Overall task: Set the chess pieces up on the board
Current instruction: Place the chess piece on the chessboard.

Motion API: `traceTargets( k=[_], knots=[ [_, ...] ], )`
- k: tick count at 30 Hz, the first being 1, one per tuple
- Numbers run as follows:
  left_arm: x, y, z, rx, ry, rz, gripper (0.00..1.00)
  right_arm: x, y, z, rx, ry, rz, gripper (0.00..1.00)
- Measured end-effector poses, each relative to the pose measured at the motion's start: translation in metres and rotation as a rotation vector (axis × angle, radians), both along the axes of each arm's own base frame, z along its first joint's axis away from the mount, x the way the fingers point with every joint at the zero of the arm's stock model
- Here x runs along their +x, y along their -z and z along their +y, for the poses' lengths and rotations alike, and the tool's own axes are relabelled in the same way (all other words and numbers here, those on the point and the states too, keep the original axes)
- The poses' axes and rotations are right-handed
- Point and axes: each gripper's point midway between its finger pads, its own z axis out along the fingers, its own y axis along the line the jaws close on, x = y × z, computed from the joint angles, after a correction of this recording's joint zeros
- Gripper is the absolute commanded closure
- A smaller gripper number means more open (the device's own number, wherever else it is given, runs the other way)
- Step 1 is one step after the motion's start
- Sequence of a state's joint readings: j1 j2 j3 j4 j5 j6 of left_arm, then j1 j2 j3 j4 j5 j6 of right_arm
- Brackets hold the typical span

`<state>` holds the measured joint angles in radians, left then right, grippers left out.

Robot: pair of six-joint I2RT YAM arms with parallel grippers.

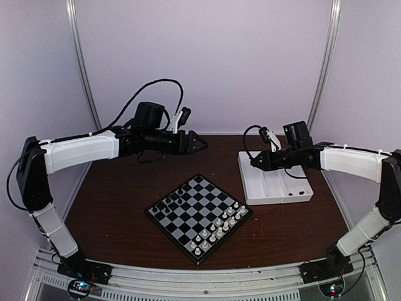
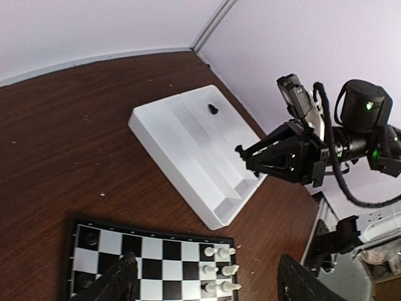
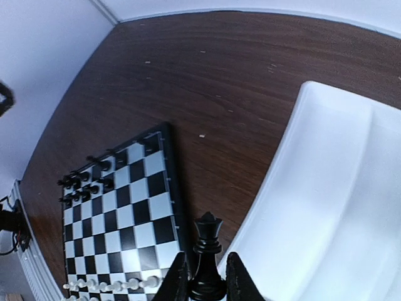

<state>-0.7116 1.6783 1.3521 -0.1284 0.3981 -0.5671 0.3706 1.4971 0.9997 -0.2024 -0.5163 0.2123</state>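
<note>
My right gripper (image 3: 205,271) is shut on the base of a black chess piece (image 3: 207,241) with a crowned top, held upright. It hangs over the left rim of the white tray (image 1: 272,185), right of the board (image 1: 152,214). Several black chess pieces (image 1: 172,200) stand at the board's far left corner, also visible in the right wrist view (image 3: 84,182). More black pieces lie in the tray. My left gripper (image 1: 203,144) hovers open and empty, high behind the board; its fingers (image 2: 119,279) stand wide apart.
White chessmen (image 1: 219,231) fill two rows along the board's near right side. The tray (image 3: 338,207) has long compartments. Enclosure walls close in behind and on both sides. The right arm (image 2: 294,153) crosses the left wrist view above the tray's end.
</note>
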Motion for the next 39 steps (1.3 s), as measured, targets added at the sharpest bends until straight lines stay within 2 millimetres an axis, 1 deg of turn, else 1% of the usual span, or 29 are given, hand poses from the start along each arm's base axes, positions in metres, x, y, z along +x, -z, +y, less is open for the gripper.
traceTargets(
  k=[2, 5, 9, 12, 13, 16, 22, 28, 33, 37, 39],
  knots=[
    [-0.001, 0.002, -0.013, -0.048, 0.035, 0.054, 0.32, -0.012, -0.011, 0.019, 0.029, -0.067, -0.038, 0.86],
    [-0.002, 0.014, -0.03, -0.104, 0.083, 0.139, 0.33, -0.027, -0.027, 0.044, 0.065, -0.152, -0.091, 0.85],
    [-0.003, 0.031, -0.046, -0.152, 0.125, 0.243, 0.33, -0.042, -0.041, 0.067, 0.092, -0.233, -0.138, 0.85],
    [-0.004, 0.037, -0.052, -0.182, 0.142, 0.298, 0.33, -0.052, -0.042, 0.078, 0.099, -0.274, -0.145, 0.85],
    [-0.005, 0.036, -0.054, -0.194, 0.148, 0.311, 0.34, -0.054, -0.043, 0.081, 0.1, -0.283, -0.146, 0.85],
    [-0.004, 0.029, -0.06, -0.242, 0.166, 0.336, 0.4, -0.06, -0.044, 0.087, 0.098, -0.313, -0.157, 0.85],
    [-0.002, 0.016, -0.069, -0.313, 0.192, 0.363, 0.42, -0.064, -0.048, 0.094, 0.094, -0.341, -0.178, 0.86],
    [-0.006, 0.019, -0.074, -0.33, 0.215, 0.416, 0.43, -0.062, -0.055, 0.099, 0.09, -0.356, -0.198, 0.86],
    [-0.011, 0.023, -0.083, -0.33, 0.245, 0.445, 0.47, -0.058, -0.059, 0.101, 0.09, -0.36, -0.211, 0.86],
    [-0.017, 0.025, -0.087, -0.326, 0.261, 0.465, 0.6, -0.057, -0.058, 0.102, 0.084, -0.364, -0.212, 0.86],
    [-0.02, 0.025, -0.088, -0.326, 0.269, 0.472, 0.61, -0.056, -0.056, 0.103, 0.081, -0.365, -0.21, 0.87]
  ],
)
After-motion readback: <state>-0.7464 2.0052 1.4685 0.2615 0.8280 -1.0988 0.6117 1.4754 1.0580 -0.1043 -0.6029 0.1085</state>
